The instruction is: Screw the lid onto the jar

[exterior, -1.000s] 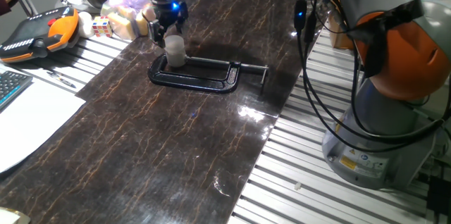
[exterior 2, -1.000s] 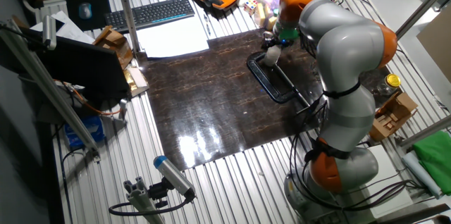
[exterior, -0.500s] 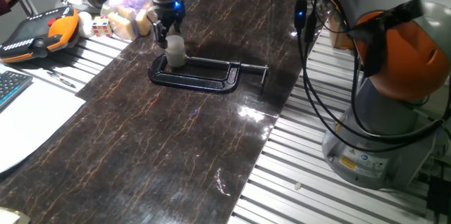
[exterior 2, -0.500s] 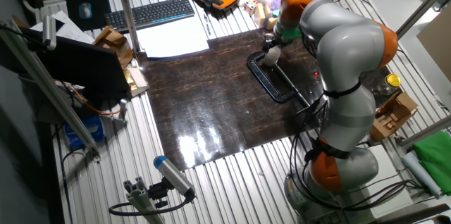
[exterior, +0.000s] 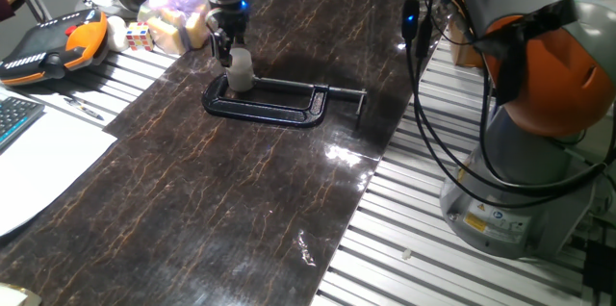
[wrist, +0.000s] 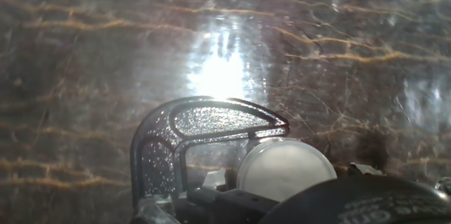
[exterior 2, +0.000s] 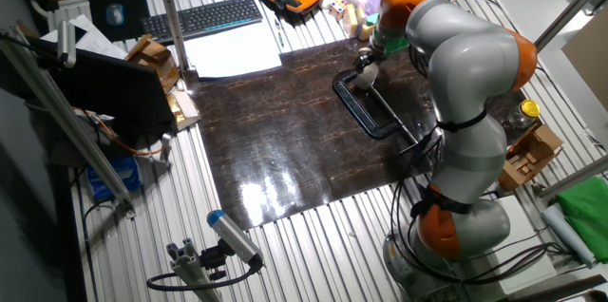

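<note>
Jar [exterior: 239, 69] stands in the black clamp [exterior: 279, 102] at the mat's 11 o'clock corner, presumably so it can't spin under torque. Lid [wrist: 285, 170] looks seated on top. Gripper [exterior: 223, 48] sits just beside it; the fingers are open and grip nothing.

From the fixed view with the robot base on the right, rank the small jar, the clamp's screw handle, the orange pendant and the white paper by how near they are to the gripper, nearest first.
Measured from the gripper:
1. The jar, directly below the fingers, held in the black clamp.
2. The clamp's screw handle, off to the right.
3. The orange pendant, at the left edge on the slatted table.
4. The white paper, lower left, toward the camera.
</note>
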